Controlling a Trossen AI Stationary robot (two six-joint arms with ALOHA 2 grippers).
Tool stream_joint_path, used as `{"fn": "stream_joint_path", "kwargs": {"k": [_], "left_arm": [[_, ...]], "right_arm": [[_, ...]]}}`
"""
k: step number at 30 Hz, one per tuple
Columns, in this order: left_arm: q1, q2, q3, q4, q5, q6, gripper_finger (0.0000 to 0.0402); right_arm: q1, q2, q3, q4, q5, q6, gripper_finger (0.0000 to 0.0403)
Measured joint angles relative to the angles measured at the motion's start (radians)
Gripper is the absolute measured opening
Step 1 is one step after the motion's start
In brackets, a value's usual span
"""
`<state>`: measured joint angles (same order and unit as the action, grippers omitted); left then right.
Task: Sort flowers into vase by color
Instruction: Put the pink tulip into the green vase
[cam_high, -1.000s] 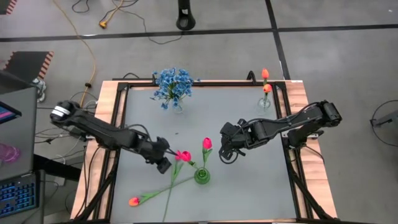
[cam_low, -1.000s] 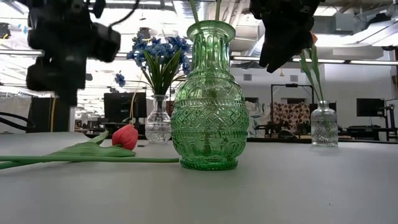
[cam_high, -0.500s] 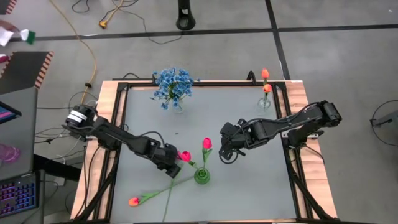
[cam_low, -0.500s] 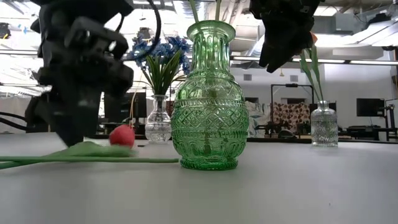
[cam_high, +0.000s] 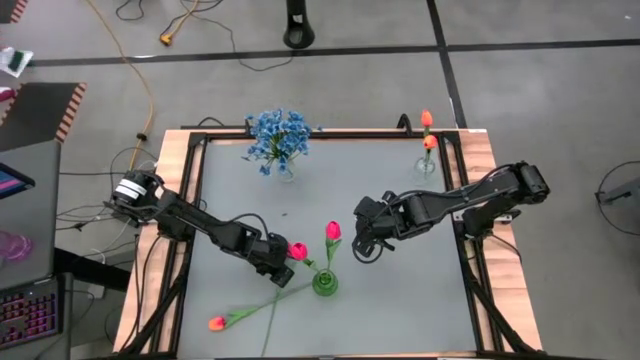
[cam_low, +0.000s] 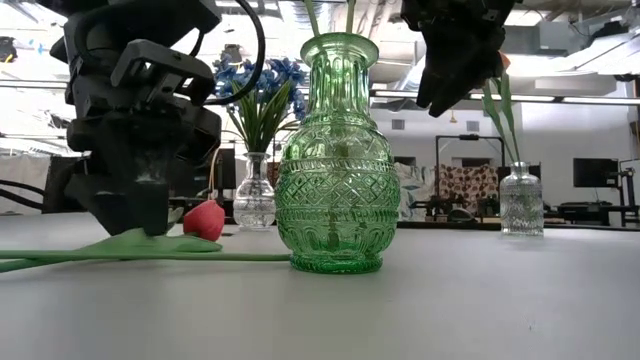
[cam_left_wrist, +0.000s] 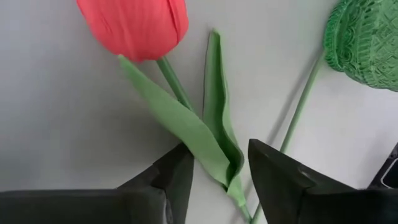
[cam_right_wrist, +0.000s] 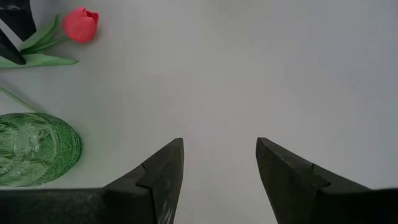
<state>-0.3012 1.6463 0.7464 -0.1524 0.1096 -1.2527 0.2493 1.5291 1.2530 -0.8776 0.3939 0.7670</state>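
Note:
A pink-red tulip (cam_high: 297, 250) lies flat on the grey table, left of the green glass vase (cam_high: 325, 283), which holds two other pink-red tulips (cam_high: 333, 231). My left gripper (cam_left_wrist: 221, 180) is open, low over the table. Its fingers stand on either side of the lying tulip's leaves (cam_left_wrist: 214, 146), just below the head (cam_left_wrist: 134, 25); no touch shows. In the low view the left gripper (cam_low: 140, 215) reaches down to the leaf. An orange tulip (cam_high: 216, 323) lies near the front edge. My right gripper (cam_high: 362, 247) hangs open above the table, right of the vase.
A clear vase of blue blossoms (cam_high: 278, 140) stands at the far left. A small clear vase with orange tulips (cam_high: 427, 140) stands at the far right. The orange tulip's thin stem (cam_left_wrist: 298, 112) runs up beside the green vase (cam_left_wrist: 367, 43).
My left gripper has come down and a little toward the table's right, onto the lying pink-red tulip, until its fingers straddle the leaves near the table. The tulip has stayed where it was.

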Motion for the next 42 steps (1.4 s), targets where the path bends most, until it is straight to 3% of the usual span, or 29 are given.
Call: {"fn": "stream_joint_path", "kwargs": {"k": [14,19,24,42], "left_arm": [[0.001,0.003,-0.002,-0.004,-0.043,0.069,0.0008],[0.001,-0.009,-0.003,-0.003,-0.081,0.095,0.0004],[0.004,-0.074,-0.008,-0.024,-0.194,0.135,0.0001],[0.002,-0.515,-0.005,-0.121,-0.596,0.34,0.0]], "right_arm": [[0.0,0.0,0.0,0.0,0.0,0.0,0.0228],[0.0,0.0,0.0,-0.001,0.0,0.0,0.0228],[0.0,0.0,0.0,-0.001,0.0,0.0,0.0228],[0.0,0.0,0.0,-0.003,0.0,0.001,0.0228]]}}
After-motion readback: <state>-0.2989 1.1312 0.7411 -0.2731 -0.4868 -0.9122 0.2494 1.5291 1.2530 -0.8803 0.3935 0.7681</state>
